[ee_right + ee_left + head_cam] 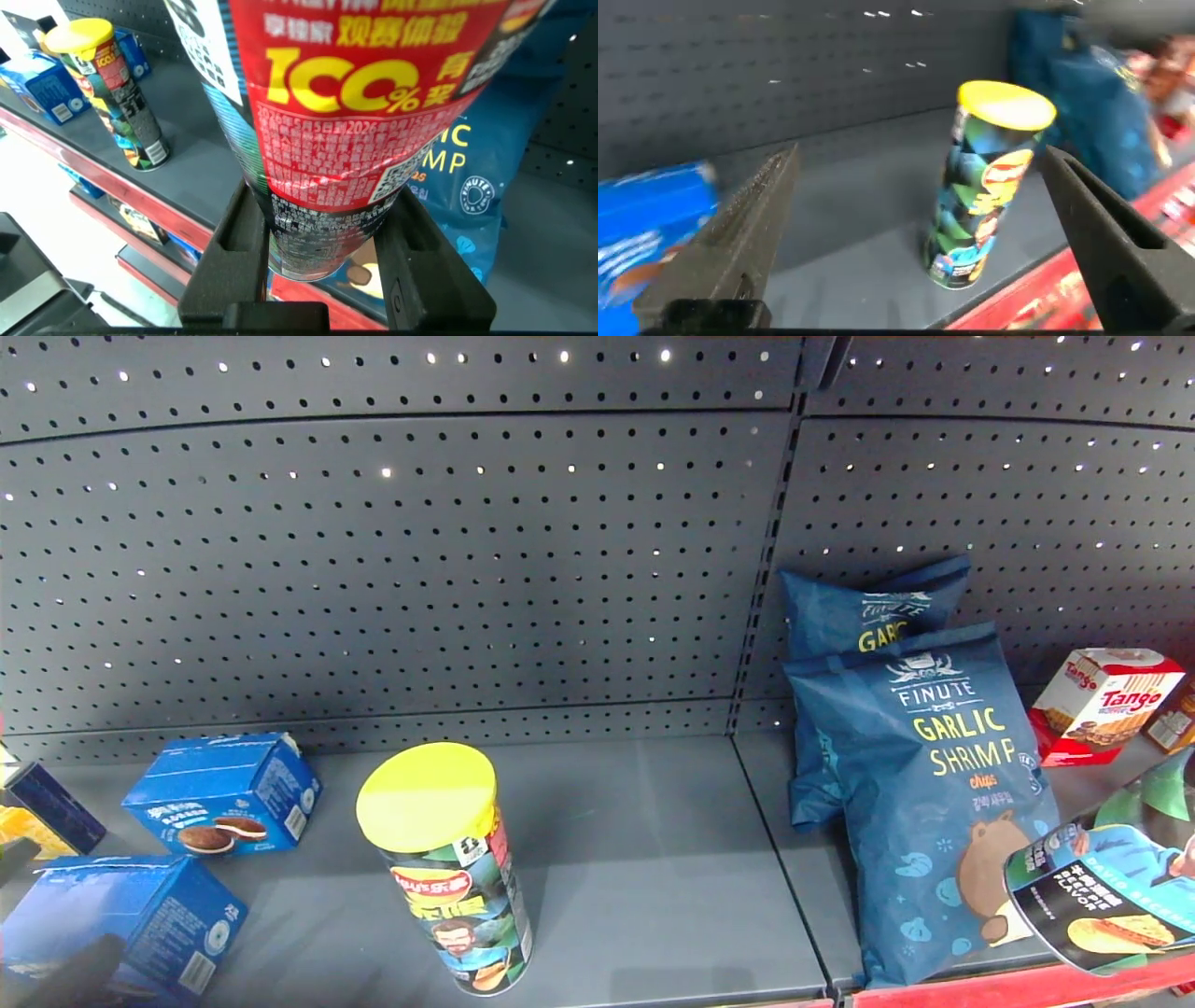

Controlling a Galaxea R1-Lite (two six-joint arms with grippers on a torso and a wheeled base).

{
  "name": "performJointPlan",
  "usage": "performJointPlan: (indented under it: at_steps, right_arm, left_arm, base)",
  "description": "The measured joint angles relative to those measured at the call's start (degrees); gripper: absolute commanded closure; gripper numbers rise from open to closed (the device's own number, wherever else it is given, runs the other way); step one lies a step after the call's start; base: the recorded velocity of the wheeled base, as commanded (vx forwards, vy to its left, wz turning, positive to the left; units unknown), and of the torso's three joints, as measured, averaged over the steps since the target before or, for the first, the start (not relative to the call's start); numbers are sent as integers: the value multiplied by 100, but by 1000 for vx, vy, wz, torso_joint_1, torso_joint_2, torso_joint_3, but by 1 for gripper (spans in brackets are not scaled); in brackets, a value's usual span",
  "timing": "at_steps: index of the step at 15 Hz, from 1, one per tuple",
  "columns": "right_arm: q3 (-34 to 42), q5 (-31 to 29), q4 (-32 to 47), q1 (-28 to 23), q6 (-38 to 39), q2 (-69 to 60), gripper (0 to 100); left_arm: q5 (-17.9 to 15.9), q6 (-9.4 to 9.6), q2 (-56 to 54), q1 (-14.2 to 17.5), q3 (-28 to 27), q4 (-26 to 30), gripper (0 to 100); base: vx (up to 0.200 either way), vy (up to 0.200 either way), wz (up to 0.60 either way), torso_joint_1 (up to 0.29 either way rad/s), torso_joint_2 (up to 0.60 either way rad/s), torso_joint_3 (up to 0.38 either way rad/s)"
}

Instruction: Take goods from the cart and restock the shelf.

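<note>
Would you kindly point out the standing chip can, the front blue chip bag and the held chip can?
standing chip can (427, 796): head view, on its yellow lid.
front blue chip bag (934, 784): head view, middle of its front.
held chip can (346, 121): right wrist view, on its red label.

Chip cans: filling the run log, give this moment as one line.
right gripper: shut on held can | left gripper: open | standing can: upright on shelf
</note>
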Motion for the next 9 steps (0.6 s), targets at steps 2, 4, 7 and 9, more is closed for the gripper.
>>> performJointPlan:
  at_steps: [2,4,7,9]
  right_arm:
    - [-5,-4,2,-2,0,-9,100]
    - [-5,-9,2,-5,0,-15,100]
    - [11,-11,-6,-6,0,-35,100]
    - [9,-4,-30,-72,0,-39,100]
  left_arm:
    - [450,-26,-555,9,5,761,0]
    - [691,-33,-1180,13,2,1554,0]
    - [1006,-11,-2196,35,-110,2884,0]
    - [1140,33,-2597,265,-163,3142,0]
  base:
    - [0,0,0,0,0,0]
    - [0,0,0,0,0,0]
    - [0,0,0,0,0,0]
    - [0,0,0,0,0,0]
